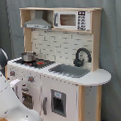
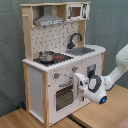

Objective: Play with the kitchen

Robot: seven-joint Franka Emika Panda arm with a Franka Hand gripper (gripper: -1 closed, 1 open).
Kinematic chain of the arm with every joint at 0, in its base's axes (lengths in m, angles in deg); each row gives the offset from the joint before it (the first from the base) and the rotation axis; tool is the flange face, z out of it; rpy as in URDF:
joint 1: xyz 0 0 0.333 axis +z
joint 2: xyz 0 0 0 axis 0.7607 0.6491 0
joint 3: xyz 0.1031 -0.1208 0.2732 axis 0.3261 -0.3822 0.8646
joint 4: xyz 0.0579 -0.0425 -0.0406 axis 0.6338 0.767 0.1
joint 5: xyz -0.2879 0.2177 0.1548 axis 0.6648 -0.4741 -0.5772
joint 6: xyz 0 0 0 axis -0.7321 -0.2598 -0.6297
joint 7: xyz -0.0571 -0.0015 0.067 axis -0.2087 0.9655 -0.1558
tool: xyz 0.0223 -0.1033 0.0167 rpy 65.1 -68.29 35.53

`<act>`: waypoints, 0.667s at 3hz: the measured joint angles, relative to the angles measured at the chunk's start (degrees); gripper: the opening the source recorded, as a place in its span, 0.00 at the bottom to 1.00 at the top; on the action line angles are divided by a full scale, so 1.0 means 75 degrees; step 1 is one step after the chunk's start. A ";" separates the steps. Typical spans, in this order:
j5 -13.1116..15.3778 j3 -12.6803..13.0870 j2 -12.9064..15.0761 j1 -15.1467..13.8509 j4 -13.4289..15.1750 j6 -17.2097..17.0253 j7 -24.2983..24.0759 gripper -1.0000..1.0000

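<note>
Kitchen point(image 2: 47, 75) stands on wood floor, grey curtain point(image 2: 112, 25) behind; gripper point(image 2: 80, 84) sits at oven door point(image 2: 64, 96) front in second exterior view, touching or just beside door's right edge; can't tell if fingers are apart or closed, nor if anything is held; judgement: unit rigid, heavy, won't shift; door light, hinged, best taken at handle; small pot point(image 1: 28, 57) on hob looks light, slick metal; faucet point(image 1: 81, 56) stiff.

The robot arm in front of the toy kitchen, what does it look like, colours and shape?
In the second exterior view the arm is white and smooth, with rounded tube-like links. Its wrist section is bulbous, with dark grey or black areas and a small blue light near its lower end. The first exterior view shows only curved white shells with a dark joint band.
</note>
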 joint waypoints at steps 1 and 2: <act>0.0000 -0.0002 0.0062 -0.0048 -0.0018 0.0001 -0.0120 1.00; 0.0000 -0.0003 0.0062 -0.0052 -0.0018 0.0001 -0.0122 0.00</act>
